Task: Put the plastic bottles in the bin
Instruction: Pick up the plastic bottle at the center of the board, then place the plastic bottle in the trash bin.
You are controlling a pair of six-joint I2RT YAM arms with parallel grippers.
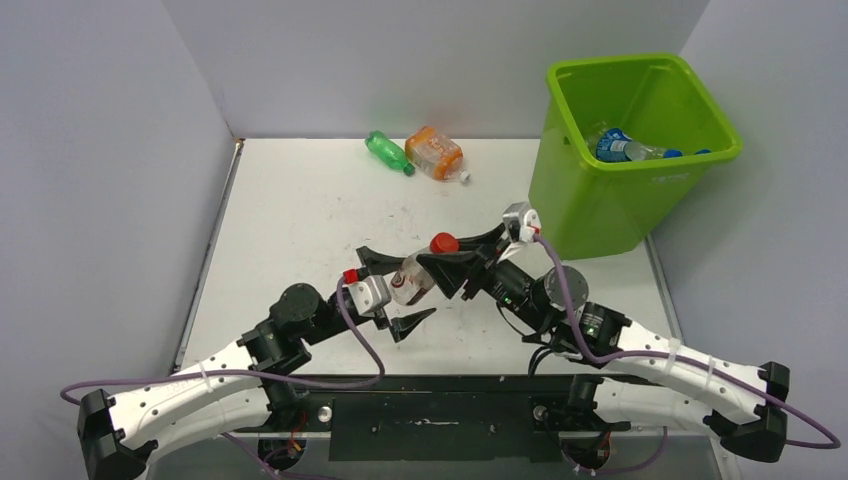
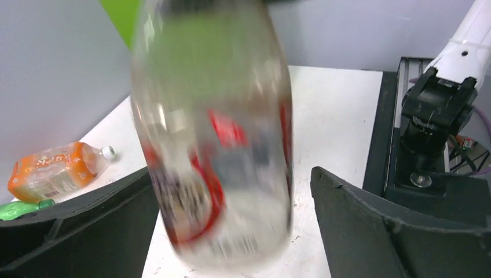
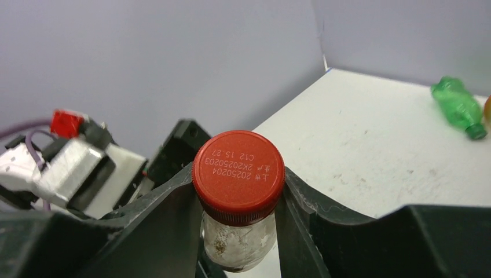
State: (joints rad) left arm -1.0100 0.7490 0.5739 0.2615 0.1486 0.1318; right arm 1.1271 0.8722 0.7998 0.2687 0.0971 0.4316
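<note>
A clear bottle (image 1: 410,282) with a red label and red cap (image 3: 238,174) hangs above the middle of the counter (image 1: 300,220), tilted, cap toward the bin. The right claw (image 1: 441,262) is clamped on its neck just under the cap. The left claw (image 1: 398,288) stands apart around the bottle's body, with a gap showing on one side in the left wrist view.

The lime-green bin (image 1: 590,190) stands at the far right corner of the counter, holding a few clear bottles with blue labels (image 1: 620,147). At the far edge, well apart from the bin, a green bottle (image 1: 388,152) and an orange bottle (image 1: 434,153) lie just beside each other.
</note>
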